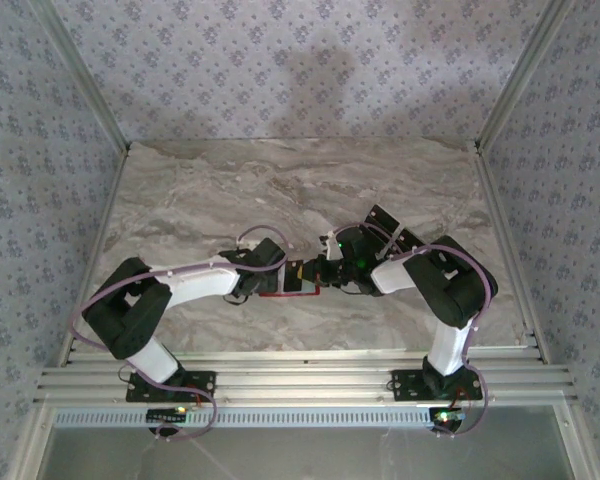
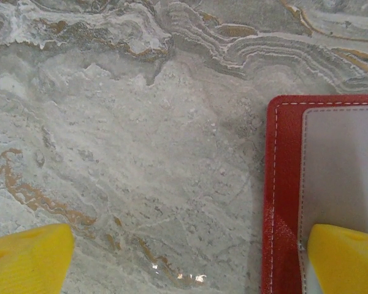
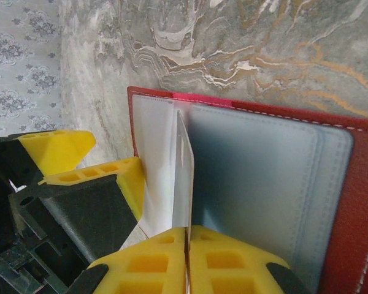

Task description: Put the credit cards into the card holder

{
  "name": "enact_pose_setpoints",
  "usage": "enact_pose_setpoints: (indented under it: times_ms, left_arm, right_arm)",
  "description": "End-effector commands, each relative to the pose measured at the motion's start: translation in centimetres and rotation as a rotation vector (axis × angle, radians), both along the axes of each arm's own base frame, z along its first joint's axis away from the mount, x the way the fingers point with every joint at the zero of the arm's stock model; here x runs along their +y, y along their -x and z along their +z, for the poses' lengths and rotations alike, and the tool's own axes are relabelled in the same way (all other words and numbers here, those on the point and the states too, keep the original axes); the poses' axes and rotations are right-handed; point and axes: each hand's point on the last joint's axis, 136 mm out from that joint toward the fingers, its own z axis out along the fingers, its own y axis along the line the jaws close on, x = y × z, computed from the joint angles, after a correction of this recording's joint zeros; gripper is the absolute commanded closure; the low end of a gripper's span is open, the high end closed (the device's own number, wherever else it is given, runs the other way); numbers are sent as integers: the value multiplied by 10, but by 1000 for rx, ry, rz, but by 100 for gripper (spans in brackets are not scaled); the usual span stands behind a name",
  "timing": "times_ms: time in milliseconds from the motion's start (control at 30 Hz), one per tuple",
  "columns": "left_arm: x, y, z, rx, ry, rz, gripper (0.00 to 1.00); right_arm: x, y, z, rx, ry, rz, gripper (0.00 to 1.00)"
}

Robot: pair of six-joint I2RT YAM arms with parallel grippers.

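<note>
While the left gripper stands open, one yellow fingertip pressing on the grey inside of the red card holder and the other over the bare marble desk, the right gripper is closed on one credit card. It holds the card on edge above the open holder, far end at the lip of a grey pocket — whether it is inside yet, I cannot tell. The holder lies flat at mid-desk between the two arms. The card looks thin, light, stiff and slick, best pinched by its flat faces near the trailing edge; the holder seems soft and apt to slide — so pinning it helps
</note>
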Motion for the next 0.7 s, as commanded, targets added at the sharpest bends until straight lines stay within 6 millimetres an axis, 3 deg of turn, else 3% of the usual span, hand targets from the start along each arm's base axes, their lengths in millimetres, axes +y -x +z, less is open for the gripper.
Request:
enact_pose_setpoints:
  times_ms: [0,233,667]
  left_arm:
    - [42,29,-27,112,-162,34,2]
    - [45,32,-32,118,-164,43,3]
    - [46,34,-35,126,-160,44,4]
  right_arm:
    - [-8,5,-20,62,49,-7,91]
    - [-9,6,-22,73,46,-1,100]
    - [-4,1,-13,87,-29,76,100]
